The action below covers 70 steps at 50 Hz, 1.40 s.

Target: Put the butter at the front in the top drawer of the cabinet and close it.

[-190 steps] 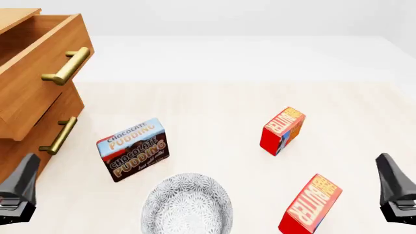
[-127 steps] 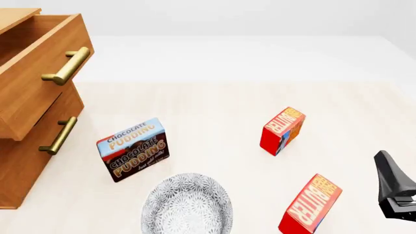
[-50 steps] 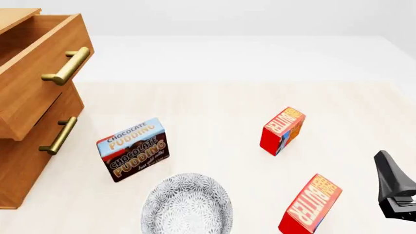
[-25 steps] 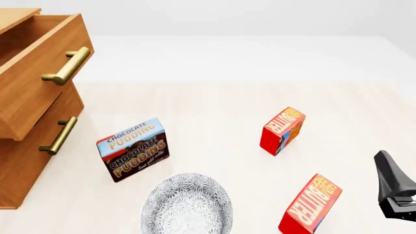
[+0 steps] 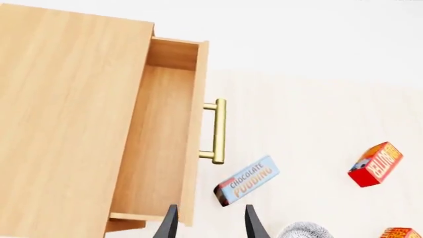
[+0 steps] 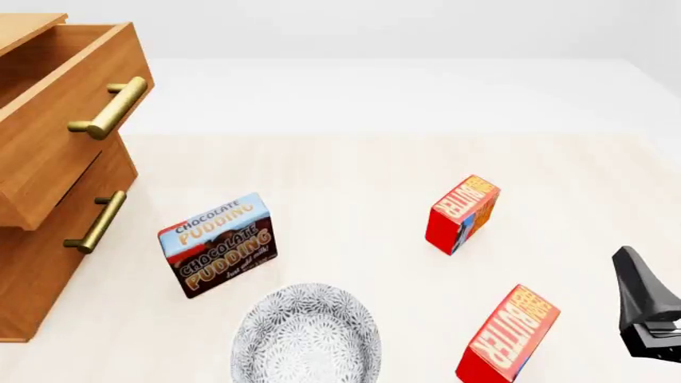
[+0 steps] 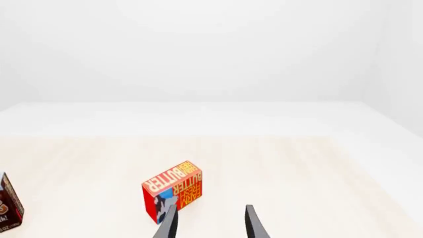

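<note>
While gripping nothing as yet, at the pickup step by the look of it. Opening judged done: top drawer (image 5: 158, 148) of the cabinet (image 5: 66, 124) pulled out, bare wood inside. Pickup itself not begun.

Left hand (image 5: 210, 225): fingers spread, empty, high above the drawer's front edge, looking down. Right hand (image 6: 643, 313): fingers likewise spread in its wrist view, empty, low at the right edge of the surface (image 6: 352, 175).

Front butter (image 6: 508, 335): standing on the surface at a slant, nearest the arms' side, near the right hand on its left, apart from it, not between the fingers. Absent from the right wrist view; only the rear butter (image 6: 463, 214) there, ahead and off the finger line. Dish (image 6: 306, 339) to the front butter's left, pudding box (image 6: 218, 243) beyond.

Next, probably: swing the right hand left over the front butter, set the fingers across its narrow sides, lower, close. Then carry past dish and pudding box to the drawer. Beware grabbing the rear carton by mistake.
</note>
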### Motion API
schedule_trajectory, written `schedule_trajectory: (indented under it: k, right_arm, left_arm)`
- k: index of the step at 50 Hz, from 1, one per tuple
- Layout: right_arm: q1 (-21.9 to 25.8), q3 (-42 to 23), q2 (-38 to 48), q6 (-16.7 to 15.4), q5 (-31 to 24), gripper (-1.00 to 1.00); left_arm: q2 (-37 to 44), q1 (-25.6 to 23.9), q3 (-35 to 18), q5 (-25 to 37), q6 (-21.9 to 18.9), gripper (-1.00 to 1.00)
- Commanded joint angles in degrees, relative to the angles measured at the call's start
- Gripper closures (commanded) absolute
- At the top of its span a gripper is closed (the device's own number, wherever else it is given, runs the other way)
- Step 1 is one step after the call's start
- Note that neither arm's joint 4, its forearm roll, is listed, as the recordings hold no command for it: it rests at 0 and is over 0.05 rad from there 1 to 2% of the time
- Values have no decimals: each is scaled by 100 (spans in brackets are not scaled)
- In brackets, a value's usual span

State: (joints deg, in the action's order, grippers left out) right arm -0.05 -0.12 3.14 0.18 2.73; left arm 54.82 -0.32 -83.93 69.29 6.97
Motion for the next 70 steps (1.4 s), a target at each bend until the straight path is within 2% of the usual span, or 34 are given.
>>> schedule_trajectory:
  k: [1,18,41,55,70]
  right_arm:
    - [1,0,-99,-6,-92,-100]
    - [1,0,-99,-6,-92,-100]
    - [1,0,-99,-6,-92,-100]
    - [1,0,-99,-6,-92,-100]
    - [1,0,-99,-6,-92,-100]
  left_arm:
    - [120,101,-82,31,23,-100]
    - [160,165,473,-385,127,-100]
    - [237,214,974,-857,357,-100]
    - [385,345,1126,-1071,393,-100]
    - [451,234,1394,-1303,485,-100]
